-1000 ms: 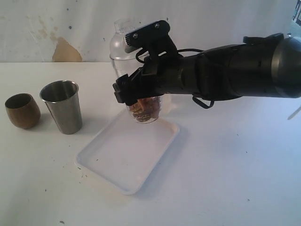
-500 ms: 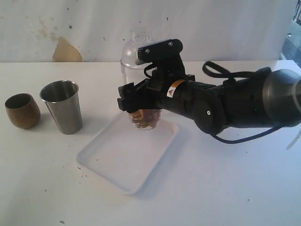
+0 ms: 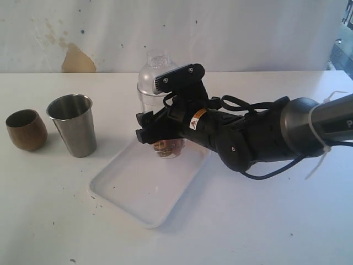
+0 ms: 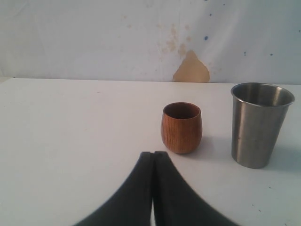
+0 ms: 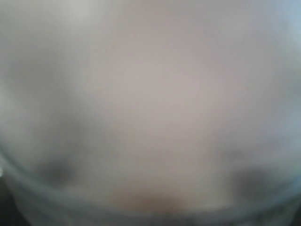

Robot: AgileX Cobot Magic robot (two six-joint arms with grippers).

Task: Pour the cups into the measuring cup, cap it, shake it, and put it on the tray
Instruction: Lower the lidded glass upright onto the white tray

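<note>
Clear measuring cup [image 3: 168, 150] at tray [image 3: 138, 190] edge

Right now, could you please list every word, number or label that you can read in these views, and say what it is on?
No text can be read anywhere.
The sticker on the right arm: orange and white, print too small to read.
The measuring cup: no marks or numbers legible.
The steel tumbler, wooden cup and tray: no text visible.
Right wrist view: blurred throughout, nothing readable.
</note>
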